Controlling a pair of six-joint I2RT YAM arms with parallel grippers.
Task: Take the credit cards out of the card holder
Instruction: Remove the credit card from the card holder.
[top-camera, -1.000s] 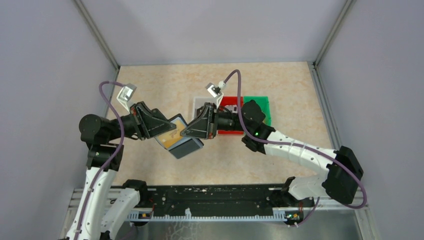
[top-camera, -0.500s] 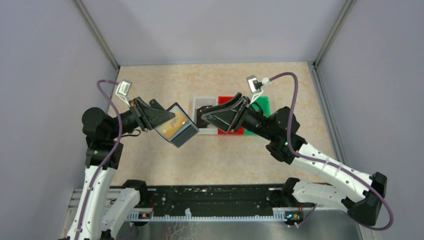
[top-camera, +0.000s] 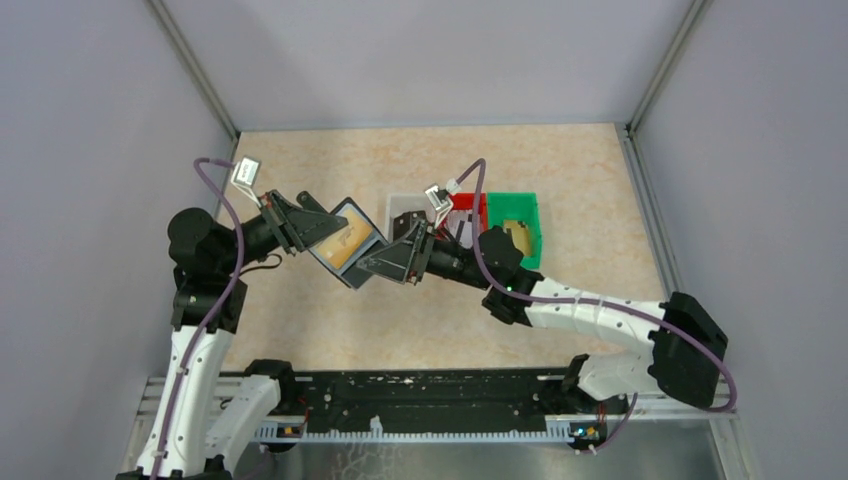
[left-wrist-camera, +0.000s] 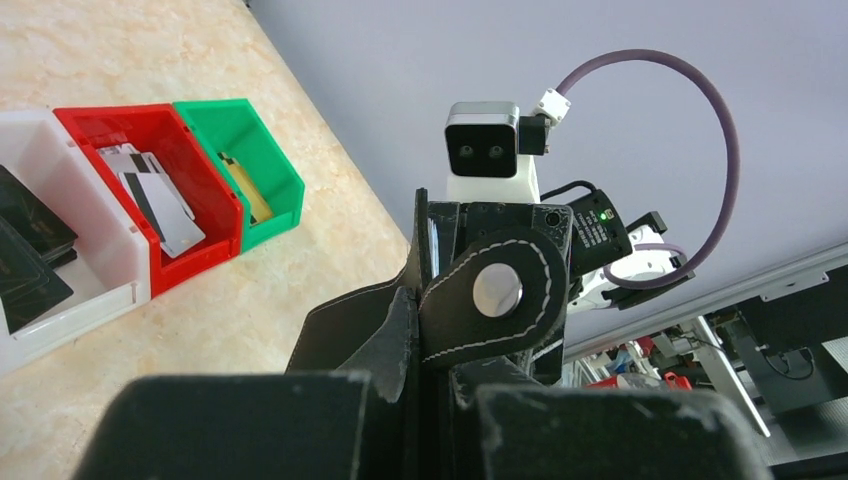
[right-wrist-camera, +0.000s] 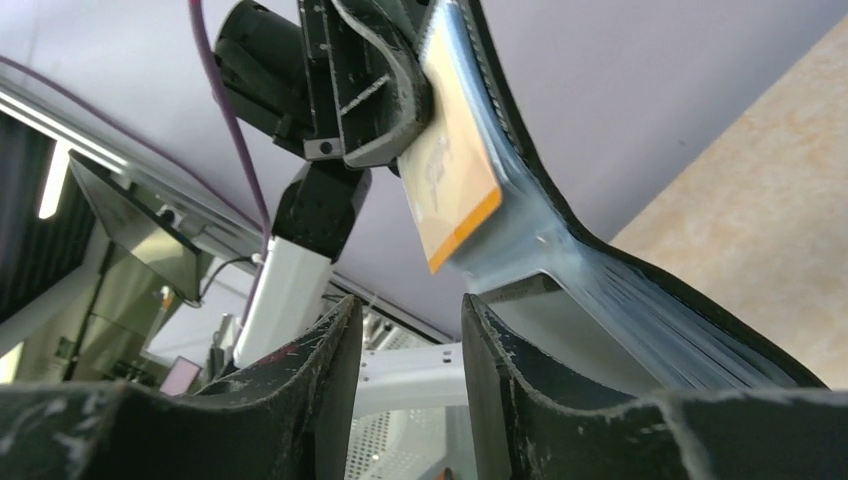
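Holder (left-wrist-camera: 365, 335) clamped in left gripper (left-wrist-camera: 425, 425)
Its snap tab (left-wrist-camera: 497, 290) was held upright above the closed fingers. Grey-white cards (left-wrist-camera: 160, 200) were seen lying in a red bin (left-wrist-camera: 192, 262), flanked by white (left-wrist-camera: 70, 312) and green (left-wrist-camera: 277, 213) bins.

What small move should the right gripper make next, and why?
Probably ease the right gripper forward until its open jaws straddle the corner of the gold card. That card lies inside the card holder, which the shut left gripper holds up, and the corner sits just beyond the jaws.
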